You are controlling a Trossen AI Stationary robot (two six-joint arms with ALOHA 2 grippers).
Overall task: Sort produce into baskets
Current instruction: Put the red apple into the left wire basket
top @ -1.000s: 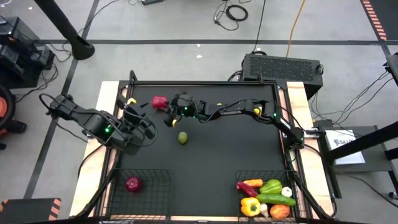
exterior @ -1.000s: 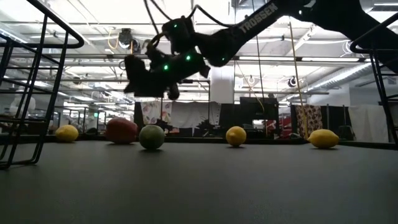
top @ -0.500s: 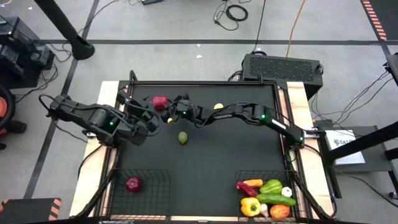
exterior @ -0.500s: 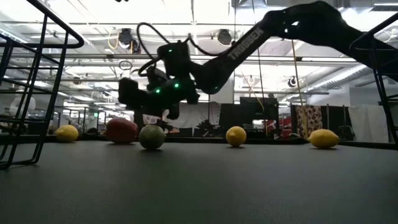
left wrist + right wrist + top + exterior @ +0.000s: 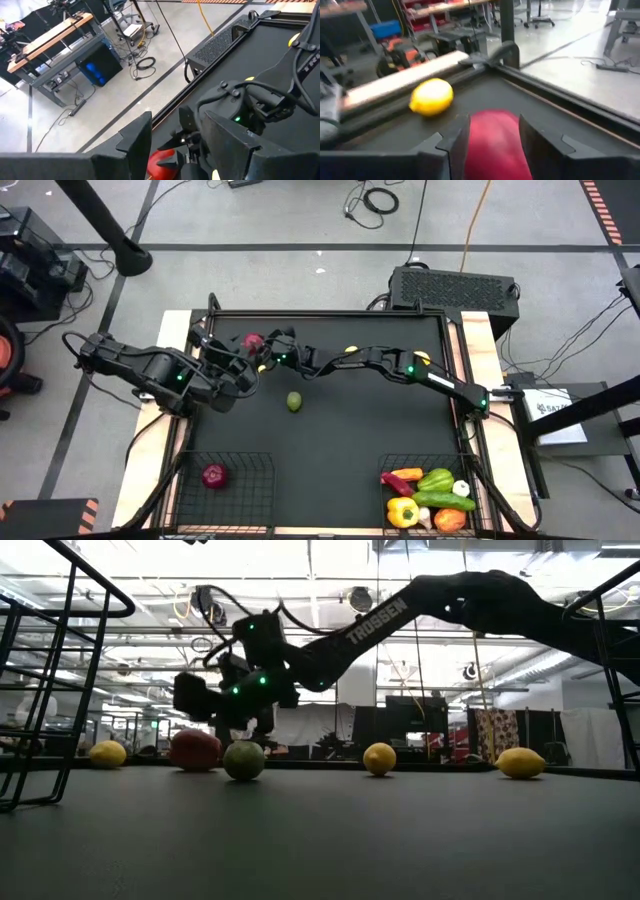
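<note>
One second is enough for the right gripper to slide across to the red apple at the table's far-left edge, its fingers now parted on either side of it but not yet clenched, so a pickup looks imminent; the left gripper hangs just beside, spread and empty. Loose on the table I count one apple, one lime and three lemons, while the left basket holds one purple onion and the right basket holds roughly six vegetables.

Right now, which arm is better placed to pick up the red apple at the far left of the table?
Right. The right gripper hangs at the red apple, which shows between its open fingers in the right wrist view. The left gripper sits near, empty, beside the apple.
</note>
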